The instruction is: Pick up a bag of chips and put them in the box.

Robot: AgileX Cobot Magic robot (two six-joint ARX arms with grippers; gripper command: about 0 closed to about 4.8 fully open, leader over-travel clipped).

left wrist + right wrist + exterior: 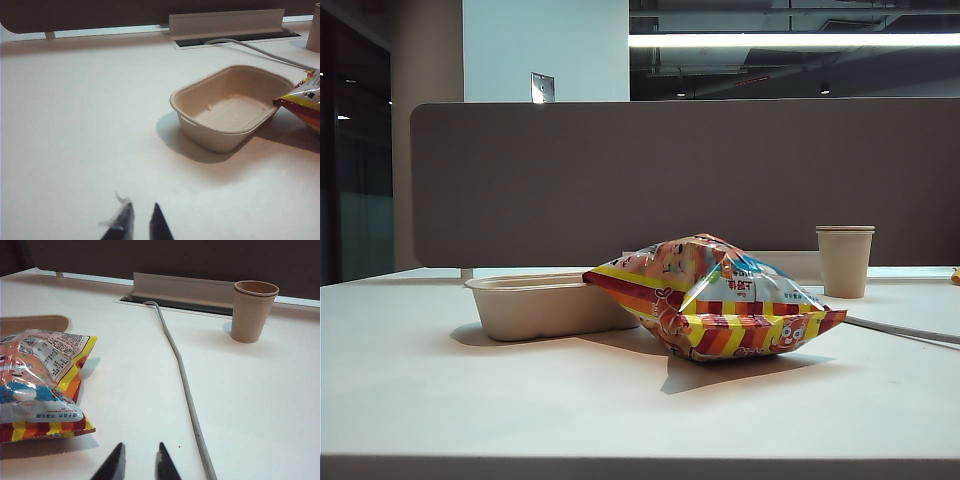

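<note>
Exterior view: no arms | wrist views: left end effector clenched, right end effector nearly clenched, both empty

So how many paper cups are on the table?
1, maybe more. A tall beige paper cup stands near the table's back edge, right of the bag of chips. The right wrist view shows a doubled rim, so a second cup may be nested inside.

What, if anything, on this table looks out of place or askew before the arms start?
Two small things stand out. The bag of chips leans with one corner over the rim of the box rather than lying flat. A frayed clear scrap clings to one fingertip of the left gripper. The right gripper hangs over the table beside the bag.
</note>
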